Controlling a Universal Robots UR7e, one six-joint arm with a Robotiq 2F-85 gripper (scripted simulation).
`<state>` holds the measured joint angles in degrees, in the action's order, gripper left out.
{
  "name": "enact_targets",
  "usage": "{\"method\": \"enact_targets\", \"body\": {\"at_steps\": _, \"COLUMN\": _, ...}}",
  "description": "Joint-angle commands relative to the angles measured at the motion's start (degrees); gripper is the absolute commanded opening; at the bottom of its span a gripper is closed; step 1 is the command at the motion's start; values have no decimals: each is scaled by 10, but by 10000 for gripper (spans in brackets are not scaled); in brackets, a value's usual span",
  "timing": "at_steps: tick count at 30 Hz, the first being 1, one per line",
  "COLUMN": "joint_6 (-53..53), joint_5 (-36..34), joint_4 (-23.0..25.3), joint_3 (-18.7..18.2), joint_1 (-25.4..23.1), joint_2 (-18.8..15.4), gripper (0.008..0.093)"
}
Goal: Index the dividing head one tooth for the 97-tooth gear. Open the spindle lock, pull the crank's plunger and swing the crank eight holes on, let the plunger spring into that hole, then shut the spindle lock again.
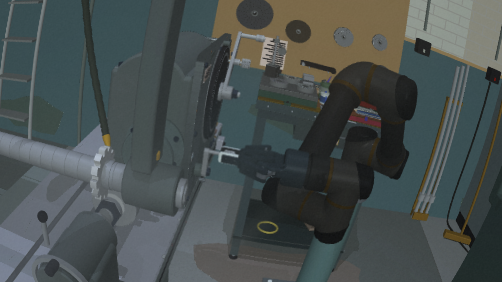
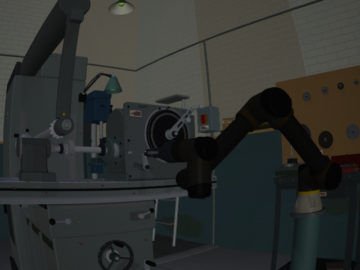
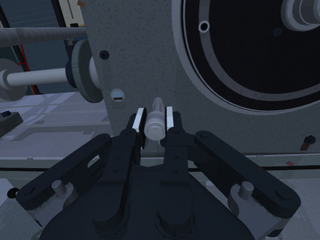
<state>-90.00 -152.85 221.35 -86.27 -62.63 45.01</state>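
Observation:
My gripper [image 3: 154,121] reaches in at the lower front of the dividing head [image 2: 136,139] and is closed around the pale handle of the spindle lock [image 3: 155,124]. In the side camera the gripper [image 1: 227,156] sits just below the dark index plate [image 1: 214,92]. The lock handle [image 1: 216,154] sticks out toward me from the head's face. The crank [image 2: 181,122] slants up to the right across the plate [image 2: 165,132], with its plunger knob [image 1: 245,63] near the top. In the wrist camera the plate's lower left part and the crank hub show.
Behind the work a pegboard [image 1: 310,30] carries several round cutters, above a bench stand [image 1: 285,95]. The mill's overarm and arbor [image 1: 55,160] fill the left. A tailstock [image 2: 35,157] stands on the table [image 2: 87,186]. My arm's wrist [image 2: 197,174] hangs beside the table edge.

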Motion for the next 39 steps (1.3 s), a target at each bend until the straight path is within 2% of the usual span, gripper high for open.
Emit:
{"method": "enact_targets", "body": {"at_steps": 1, "joint_6": 0, "joint_5": 3, "joint_4": 0, "joint_3": -1, "joint_1": 1, "joint_2": 2, "gripper": 80}}
{"method": "enact_targets", "body": {"at_steps": 39, "joint_6": 0, "joint_5": 22, "joint_4": 51, "joint_3": -81, "joint_1": 19, "joint_2": 30, "gripper": 80}}
